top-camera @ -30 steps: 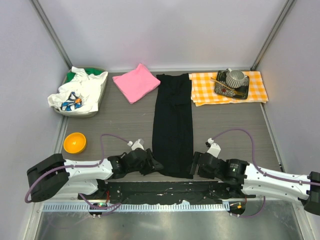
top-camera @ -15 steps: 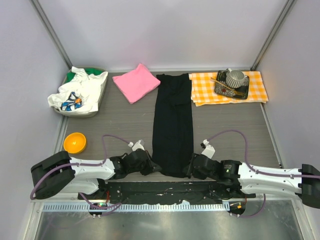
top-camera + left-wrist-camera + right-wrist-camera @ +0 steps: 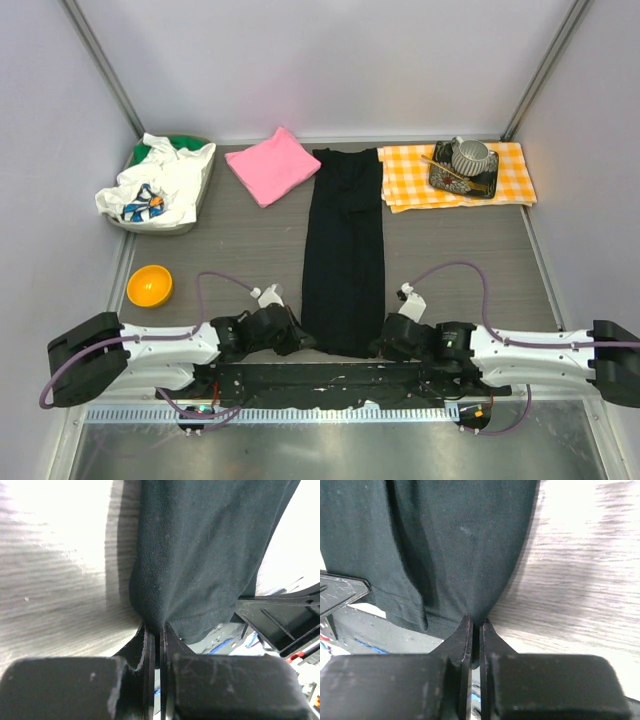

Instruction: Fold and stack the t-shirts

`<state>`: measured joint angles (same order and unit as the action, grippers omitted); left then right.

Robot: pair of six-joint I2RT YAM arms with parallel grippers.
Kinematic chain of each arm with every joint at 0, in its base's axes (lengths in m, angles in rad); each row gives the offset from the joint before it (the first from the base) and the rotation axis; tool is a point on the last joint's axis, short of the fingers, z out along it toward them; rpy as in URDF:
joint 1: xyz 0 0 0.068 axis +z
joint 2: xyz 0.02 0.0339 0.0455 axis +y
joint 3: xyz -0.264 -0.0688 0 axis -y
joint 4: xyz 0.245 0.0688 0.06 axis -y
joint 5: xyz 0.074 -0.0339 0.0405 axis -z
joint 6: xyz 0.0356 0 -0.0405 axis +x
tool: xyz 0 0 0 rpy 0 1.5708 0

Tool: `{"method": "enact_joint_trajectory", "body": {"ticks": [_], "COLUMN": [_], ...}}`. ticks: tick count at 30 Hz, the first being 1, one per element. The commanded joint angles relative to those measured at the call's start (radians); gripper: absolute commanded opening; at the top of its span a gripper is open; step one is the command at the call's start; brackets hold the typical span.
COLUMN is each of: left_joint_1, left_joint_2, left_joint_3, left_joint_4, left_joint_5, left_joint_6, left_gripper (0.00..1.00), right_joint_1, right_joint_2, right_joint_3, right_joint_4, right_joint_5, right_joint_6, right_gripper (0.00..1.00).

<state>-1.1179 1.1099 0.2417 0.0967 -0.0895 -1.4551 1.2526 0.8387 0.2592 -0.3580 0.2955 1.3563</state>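
Observation:
A long black t-shirt [image 3: 345,250], folded into a narrow strip, lies down the middle of the table. My left gripper [image 3: 298,338] is shut on its near left corner, and the cloth [image 3: 200,550] bunches between the closed jaws of that gripper [image 3: 159,630]. My right gripper [image 3: 385,345] is shut on the near right corner, with the shirt's edge [image 3: 460,545] pinched where the gripper [image 3: 476,625] closes. A folded pink t-shirt [image 3: 272,165] rests at the back, left of the black one.
A tub of white and green clothes [image 3: 160,185] sits at the back left. An orange bowl [image 3: 149,285] stands near the left edge. At the back right an orange-and-white checked cloth [image 3: 455,180] holds a dark tray with a teapot [image 3: 466,162]. A black rail [image 3: 330,378] runs along the near edge.
Both grippers have closed on the near corners of the black t-shirt. The right gripper slid left to the shirt's edge. The near hem has shifted slightly.

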Motion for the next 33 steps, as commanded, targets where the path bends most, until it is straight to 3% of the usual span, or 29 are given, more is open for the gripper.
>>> {"method": "enact_joint_trajectory", "body": {"ticks": [1,5,8,15,18,22,33], "left_joint_1": [-0.074,-0.195,-0.227,-0.218,-0.149,-0.025,0.227], "left_joint_2": [-0.013,-0.009,-0.022,-0.154,-0.170,-0.160,0.019], "left_joint_3": [0.013,0.076,0.145,0.382,0.458,0.481,0.541], "left_joint_4": [-0.231,-0.264,-0.330,-0.624,-0.678,-0.643,-0.454], "left_joint_5": [-0.093,-0.145,-0.180,-0.343,-0.349,-0.297,-0.148], "left_joint_6": [0.015,-0.036,-0.031,0.088,0.178,0.269,0.438], "left_gripper": [0.00,0.00,0.00,0.00,0.00,0.00,0.00], "right_joint_1": [0.080,0.195,0.263,0.278,0.271,0.187,-0.209], "right_joint_2": [0.037,0.082,0.120,0.157,0.174,0.188,0.186], "right_joint_3": [0.070,0.179,0.280,0.449,0.485,0.522,0.496], "right_joint_4": [-0.126,-0.188,-0.255,-0.345,-0.337,-0.294,-0.003], "right_joint_5": [0.073,0.157,0.253,0.470,0.568,0.620,0.435], "right_joint_6": [-0.023,0.006,0.007,-0.120,-0.173,-0.313,-0.674], "right_gripper": [0.01,0.01,0.01,0.01,0.01,0.01,0.01]}}
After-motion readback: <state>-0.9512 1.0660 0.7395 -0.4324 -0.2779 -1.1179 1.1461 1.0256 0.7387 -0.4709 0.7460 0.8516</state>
